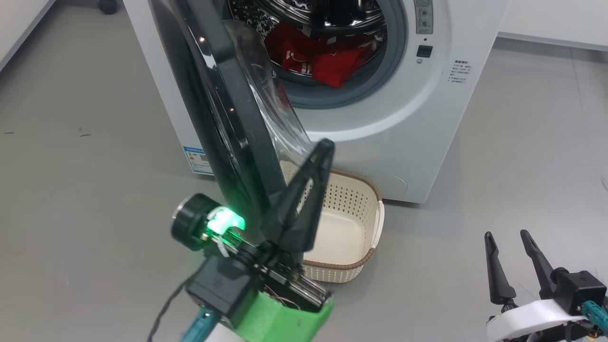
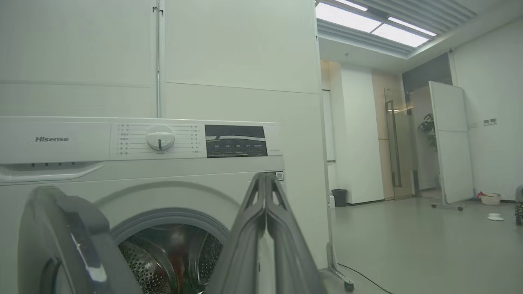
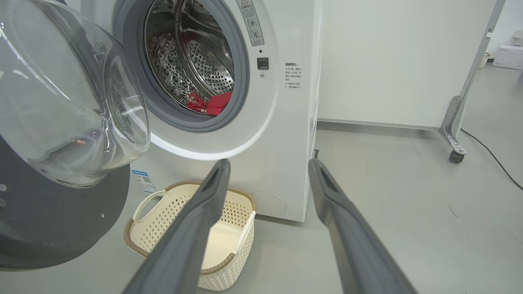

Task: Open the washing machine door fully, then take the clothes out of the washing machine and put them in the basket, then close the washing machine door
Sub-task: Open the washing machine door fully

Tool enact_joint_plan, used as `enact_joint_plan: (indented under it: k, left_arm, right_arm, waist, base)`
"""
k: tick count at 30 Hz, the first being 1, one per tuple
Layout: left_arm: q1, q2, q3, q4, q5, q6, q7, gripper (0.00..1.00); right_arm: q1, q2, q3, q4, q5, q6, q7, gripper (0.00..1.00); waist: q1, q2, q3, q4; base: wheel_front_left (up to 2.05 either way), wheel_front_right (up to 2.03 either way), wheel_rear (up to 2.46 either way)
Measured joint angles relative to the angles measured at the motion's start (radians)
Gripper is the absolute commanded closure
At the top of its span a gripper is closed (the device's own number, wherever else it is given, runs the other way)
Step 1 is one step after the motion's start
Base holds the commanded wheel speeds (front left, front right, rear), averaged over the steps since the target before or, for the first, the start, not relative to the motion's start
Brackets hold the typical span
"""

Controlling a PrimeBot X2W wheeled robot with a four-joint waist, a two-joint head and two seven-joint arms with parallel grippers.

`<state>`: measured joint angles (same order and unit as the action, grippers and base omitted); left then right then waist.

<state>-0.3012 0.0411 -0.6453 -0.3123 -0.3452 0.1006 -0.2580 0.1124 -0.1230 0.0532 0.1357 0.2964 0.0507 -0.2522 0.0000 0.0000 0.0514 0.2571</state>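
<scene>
Left wrist view: Hisense lettering (image 2: 52,139) on washing machine (image 2: 81,175).

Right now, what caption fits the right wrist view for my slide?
Open right pincer faces the washing machine, door swung open, red clothes in the drum, empty cream basket below.

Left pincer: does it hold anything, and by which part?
Nothing. The left pincer is shut empty beside the washing machine door; the right pincer is open.
</scene>
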Motion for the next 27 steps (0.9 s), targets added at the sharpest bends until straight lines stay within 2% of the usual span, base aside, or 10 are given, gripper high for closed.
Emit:
enact_joint_plan:
  k: [6,11,17,27]
  left_arm:
    - [0.041,0.005,-0.126,0.099,-0.052,-0.022,0.062,1.00]
    - [0.075,0.007,-0.178,0.186,-0.080,-0.027,0.139,1.00]
    - [0.084,0.008,-0.180,0.257,-0.111,-0.008,0.186,1.00]
    - [0.084,0.008,-0.129,0.337,-0.114,0.009,0.196,1.00]
  right_arm:
    - [0.000,0.004,-0.001,0.004,-0.002,0.001,0.000,0.00]
    - [0.000,0.009,-0.002,0.007,-0.007,0.005,0.000,0.00]
    - [0.000,0.011,-0.004,0.010,-0.008,0.010,0.000,0.00]
    - [0.000,0.013,-0.010,0.017,-0.016,0.010,0.000,0.00]
  waist:
    - [0.0000,0.0000,-0.001,-0.008]
    - [0.0000,0.0000,0.000,-0.014]
    - [0.0000,0.0000,0.004,-0.019]
    - [0.0000,0.0000,0.006,-0.023]
  base:
    - [0.00,0.00,0.00]
    - [0.00,0.00,0.00]
    - [0.00,0.00,0.00]
    - [0.00,0.00,0.00]
